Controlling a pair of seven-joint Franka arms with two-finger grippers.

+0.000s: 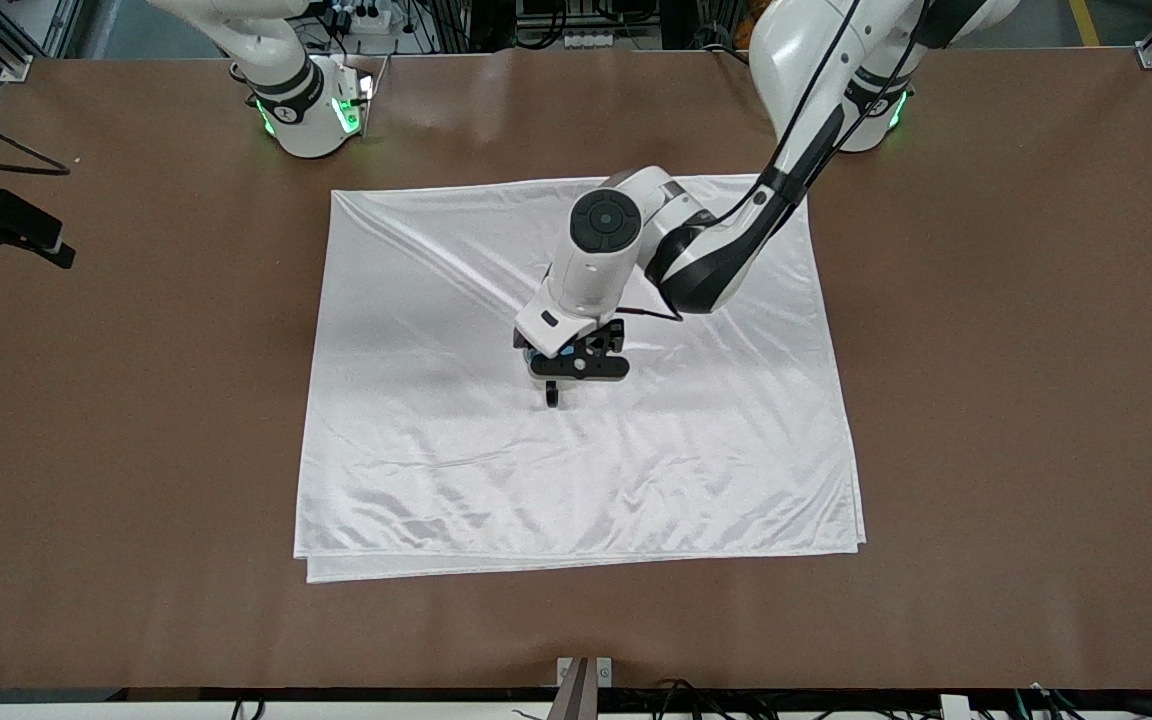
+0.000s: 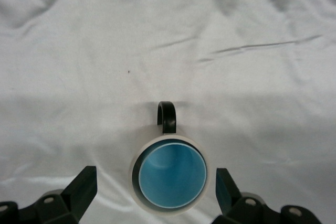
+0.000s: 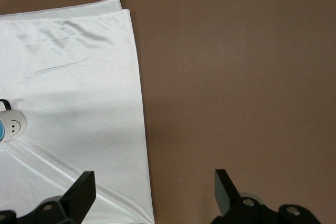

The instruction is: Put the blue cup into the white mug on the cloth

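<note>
The blue cup sits inside the white mug, and the mug stands upright near the middle of the cloth. The mug's little black handle sticks out to one side. The cloth is big, white and shiny, with lots of wrinkles, and it lies on the brown table.

The left gripper hangs right over the mug. Its two fingers are spread wide – one on each side of the mug, not touching it. It holds nothing.

The right gripper is up over the brown table, just beside the edge of the cloth at the right arm's end. Its fingers are wide apart too, and it holds nothing – the right arm just waits there.
</note>
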